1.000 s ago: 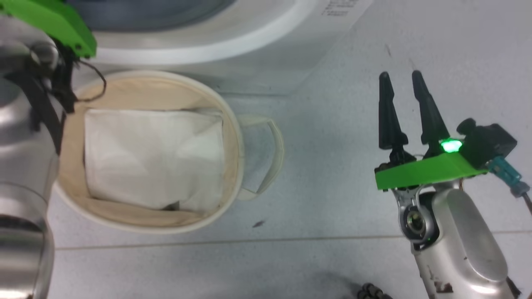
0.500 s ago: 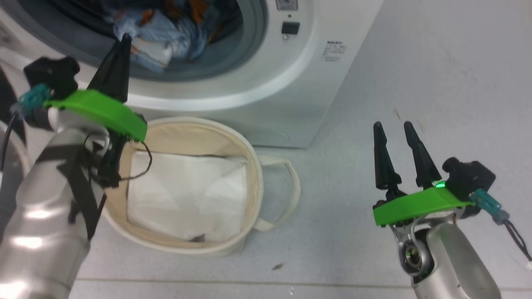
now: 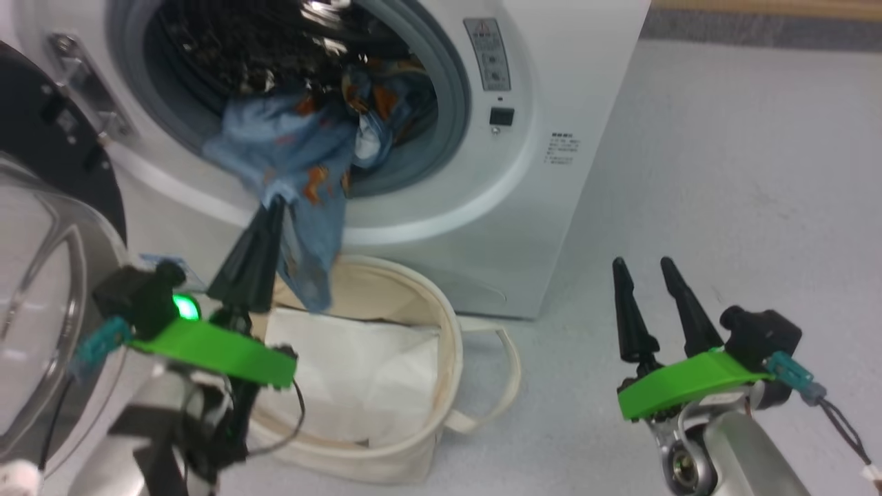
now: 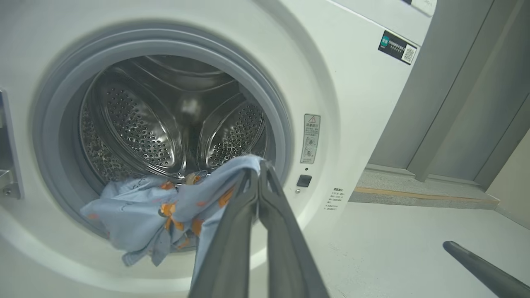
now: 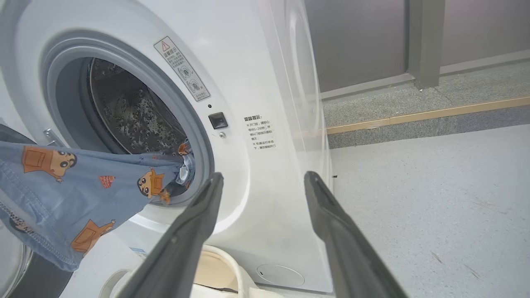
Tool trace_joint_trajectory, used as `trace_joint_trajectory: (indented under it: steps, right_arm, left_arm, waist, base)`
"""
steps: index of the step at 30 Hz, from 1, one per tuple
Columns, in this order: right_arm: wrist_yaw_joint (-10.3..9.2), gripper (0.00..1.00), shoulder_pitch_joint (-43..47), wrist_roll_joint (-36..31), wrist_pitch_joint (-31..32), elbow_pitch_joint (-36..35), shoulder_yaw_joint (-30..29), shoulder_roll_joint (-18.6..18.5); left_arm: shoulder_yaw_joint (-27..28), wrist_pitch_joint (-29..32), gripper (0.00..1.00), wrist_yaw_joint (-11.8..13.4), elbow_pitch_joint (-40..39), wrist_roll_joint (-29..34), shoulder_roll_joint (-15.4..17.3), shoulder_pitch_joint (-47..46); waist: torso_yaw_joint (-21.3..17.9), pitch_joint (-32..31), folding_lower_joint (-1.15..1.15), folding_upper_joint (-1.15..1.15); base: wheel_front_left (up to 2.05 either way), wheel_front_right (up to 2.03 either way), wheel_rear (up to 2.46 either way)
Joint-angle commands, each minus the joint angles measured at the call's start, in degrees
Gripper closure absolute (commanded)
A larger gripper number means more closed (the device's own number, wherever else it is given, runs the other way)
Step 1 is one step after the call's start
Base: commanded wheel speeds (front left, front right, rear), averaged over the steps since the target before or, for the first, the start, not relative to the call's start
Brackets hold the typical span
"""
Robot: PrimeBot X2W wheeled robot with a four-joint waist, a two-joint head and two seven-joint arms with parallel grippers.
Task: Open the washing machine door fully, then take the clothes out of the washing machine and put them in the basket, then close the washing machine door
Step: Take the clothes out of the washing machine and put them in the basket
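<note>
The white washing machine (image 3: 551,83) stands open, its door (image 3: 41,227) swung out to the left. Blue cartoon-print clothes (image 3: 303,158) spill from the drum over the grey gasket. My left gripper (image 3: 275,203) is shut on a hanging fold of that cloth, in front of the opening and above the basket (image 3: 448,331). The left wrist view has the closed left gripper (image 4: 258,165) pinching the clothes (image 4: 140,211) before the steel drum (image 4: 140,124). My right gripper (image 3: 641,262) hovers open and empty over the floor to the right; its wrist view faces the machine (image 5: 265,82) and the stretched clothes (image 5: 62,190).
A plain white sheet (image 3: 358,372) lies in the bottom of the basket, which sits on the floor right against the washer's front. Grey floor spreads to the right of the machine. A raised kerb with a wooden strip (image 5: 414,118) runs behind it.
The head camera has tilted up, so the drum now shows. Relative to the washer, my left gripper has drawn back from the opening, pulling blue cloth out. The right gripper stays open.
</note>
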Motion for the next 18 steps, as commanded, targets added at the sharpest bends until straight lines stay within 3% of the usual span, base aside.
trace_joint_trajectory:
  steps: [1, 7, 10, 14, 18]
  right_arm:
    - [0.05, 0.0, 0.2, 0.5, -0.7, -1.2, 1.8, -0.5]
    - [0.05, 0.0, 0.8, 1.2, -0.7, -0.7, 2.7, -0.9]
    - [0.05, 0.0, 0.9, 1.5, -0.7, -0.8, 2.7, -1.1]
    - [0.05, 0.0, 0.7, 1.5, -0.7, -0.9, 3.0, -1.1]
    - [0.05, 0.0, 0.2, 1.5, -0.7, -1.1, 3.0, -1.1]
  left_arm:
    - [2.3, 0.6, 1.0, 0.9, -5.2, -0.2, 2.5, 0.2]
    - [2.6, 4.1, 1.0, 5.2, -16.7, -1.1, 4.2, 8.0]
    - [2.9, 5.2, 1.0, 6.1, -20.2, -2.6, 4.2, 10.6]
    - [2.6, 5.5, 1.0, 6.4, -19.4, -2.6, 4.4, 11.7]
    - [2.1, 4.5, 1.0, 5.4, -13.4, -3.2, 3.5, 11.2]
  waist:
    - [0.9, -2.2, 0.0, 0.0]
    - [0.9, -4.2, 0.0, 0.0]
    - [1.0, -4.2, 0.0, 0.0]
    - [0.9, -3.7, 0.0, 0.0]
    - [0.0, -2.9, 0.0, 0.0]
  base:
    - [0.0, 0.0, 0.0]
    - [0.0, 0.0, 0.0]
    - [0.0, 0.0, 0.0]
    - [0.0, 0.0, 0.0]
    - [0.0, 0.0, 0.0]
